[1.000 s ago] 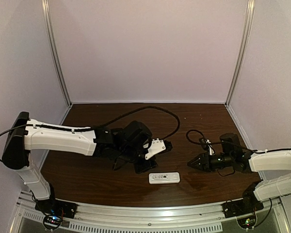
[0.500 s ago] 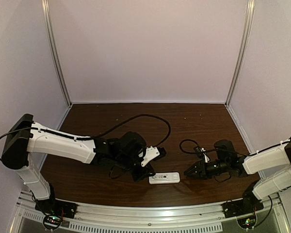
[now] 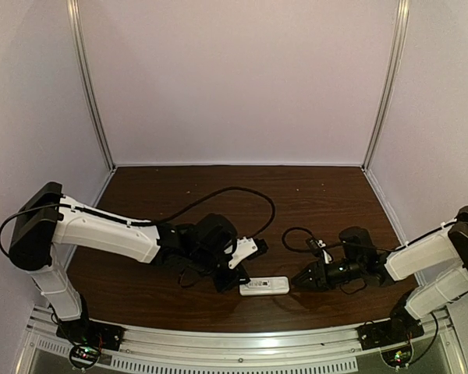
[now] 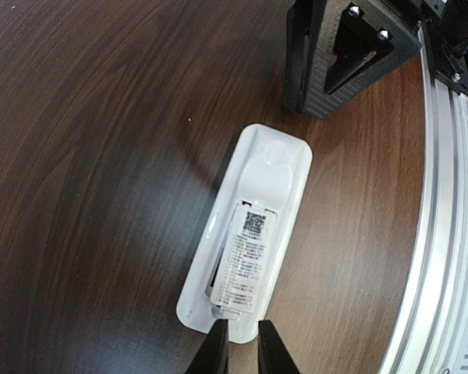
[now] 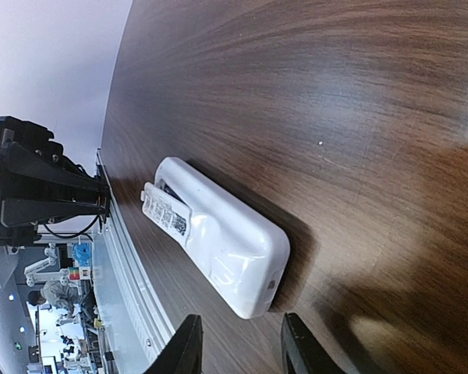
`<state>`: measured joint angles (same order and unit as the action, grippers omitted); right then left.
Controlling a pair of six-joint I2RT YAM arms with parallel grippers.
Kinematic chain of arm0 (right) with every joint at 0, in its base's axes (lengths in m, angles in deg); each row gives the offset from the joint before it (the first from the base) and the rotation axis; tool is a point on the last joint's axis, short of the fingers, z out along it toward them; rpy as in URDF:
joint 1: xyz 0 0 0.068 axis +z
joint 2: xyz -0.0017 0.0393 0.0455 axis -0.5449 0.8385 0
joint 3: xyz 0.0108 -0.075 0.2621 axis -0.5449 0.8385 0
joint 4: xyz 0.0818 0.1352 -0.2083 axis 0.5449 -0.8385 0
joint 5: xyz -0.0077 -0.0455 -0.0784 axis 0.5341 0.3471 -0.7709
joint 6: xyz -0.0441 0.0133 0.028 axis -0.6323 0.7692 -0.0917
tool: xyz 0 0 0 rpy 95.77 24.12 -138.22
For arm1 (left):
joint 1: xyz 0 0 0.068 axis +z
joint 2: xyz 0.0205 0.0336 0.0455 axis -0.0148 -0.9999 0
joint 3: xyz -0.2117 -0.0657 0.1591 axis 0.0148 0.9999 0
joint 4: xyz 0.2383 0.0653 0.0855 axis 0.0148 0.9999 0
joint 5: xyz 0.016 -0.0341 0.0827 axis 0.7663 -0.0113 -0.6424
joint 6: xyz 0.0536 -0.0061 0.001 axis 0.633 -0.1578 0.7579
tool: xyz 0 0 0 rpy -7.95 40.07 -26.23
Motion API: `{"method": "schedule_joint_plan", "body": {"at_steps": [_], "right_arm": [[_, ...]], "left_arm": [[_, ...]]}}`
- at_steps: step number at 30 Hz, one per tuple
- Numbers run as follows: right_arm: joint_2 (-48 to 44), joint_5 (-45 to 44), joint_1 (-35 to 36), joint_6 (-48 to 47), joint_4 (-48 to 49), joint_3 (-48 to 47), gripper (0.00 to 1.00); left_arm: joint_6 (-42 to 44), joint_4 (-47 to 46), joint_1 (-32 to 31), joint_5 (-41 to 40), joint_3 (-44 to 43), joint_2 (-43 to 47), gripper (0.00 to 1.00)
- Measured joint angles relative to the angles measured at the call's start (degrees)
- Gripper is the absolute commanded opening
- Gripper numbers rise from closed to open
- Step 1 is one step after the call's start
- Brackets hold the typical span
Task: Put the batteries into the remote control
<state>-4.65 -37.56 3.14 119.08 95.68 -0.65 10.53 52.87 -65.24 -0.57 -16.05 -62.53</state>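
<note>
Here, the remote control [image 3: 264, 286] lies back-up by the near edge of the bench [image 3: 312, 195]: slim, white, its labelled cover [image 4: 246, 269] slightly raised. The left fingers [image 4: 216, 352] stand narrowly apart at its left end; any grip, I cannot tell. The right fingers [image 5: 186, 347] gape open just right of it.

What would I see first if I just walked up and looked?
A white remote control lies back side up on the dark wooden table, near the front edge, and its labelled battery cover looks ajar. Two black grippers point at its ends: the left gripper at the cover end, the right gripper open at the other.
</note>
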Motion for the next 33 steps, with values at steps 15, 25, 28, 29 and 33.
{"method": "schedule_joint_plan", "body": {"at_steps": [15,25,28,29,33], "right_arm": [[3.26,0.22,0.61,0.26,2.21,-0.57,0.34],[4.63,0.76,0.85,0.26,2.99,-1.44,0.34],[4.83,0.81,0.85,0.26,3.1,-1.62,0.34],[4.85,0.81,0.85,0.26,3.13,-1.62,0.34],[4.96,0.83,0.98,0.26,3.26,-1.62,0.34]], "left_arm": [[0.94,0.07,0.44,1.88,0.0,-3.06,0.11],[1.92,-0.04,0.72,2.56,-0.55,-3.76,0.09],[2.19,-0.07,0.81,2.71,-0.55,-4.17,0.09],[2.32,-0.04,0.83,2.78,-0.59,-4.37,0.09],[2.67,0.0,0.9,2.78,-0.83,-4.74,0.09]]}}
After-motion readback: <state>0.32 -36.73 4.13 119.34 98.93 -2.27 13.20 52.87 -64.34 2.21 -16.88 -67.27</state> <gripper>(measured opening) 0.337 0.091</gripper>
